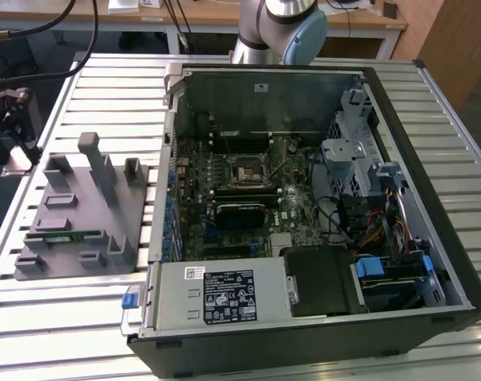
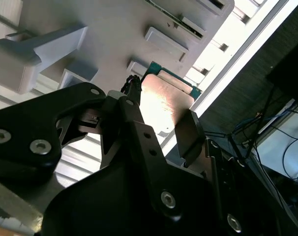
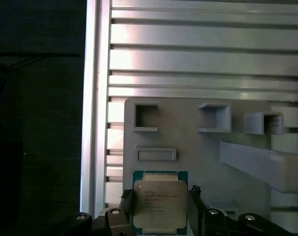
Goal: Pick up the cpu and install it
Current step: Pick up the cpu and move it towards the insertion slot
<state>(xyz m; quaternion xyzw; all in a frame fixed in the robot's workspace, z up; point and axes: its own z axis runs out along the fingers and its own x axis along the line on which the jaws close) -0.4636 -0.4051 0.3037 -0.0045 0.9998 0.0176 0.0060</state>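
Note:
In both wrist views the cpu (image 3: 160, 205) (image 2: 164, 103), a flat square chip with a silver-grey top and a thin green rim, sits between my black fingers. My gripper (image 3: 160, 197) (image 2: 161, 114) is shut on it, one finger (image 3: 125, 199) on each of two opposite edges. The chip hangs well above the grey fixture plate (image 3: 188, 140), close to the plate's edge. In the exterior view the open computer case (image 1: 304, 79) lies on the table, and the black-framed socket (image 1: 247, 171) shows on its motherboard.
The grey fixture plate (image 1: 74, 210) with raised blocks lies at the exterior view's left and holds a green memory stick (image 1: 66, 236). The slatted metal table (image 1: 105, 87) ends just beyond it. Cables, drive bays and a power supply (image 1: 225, 294) fill the case.

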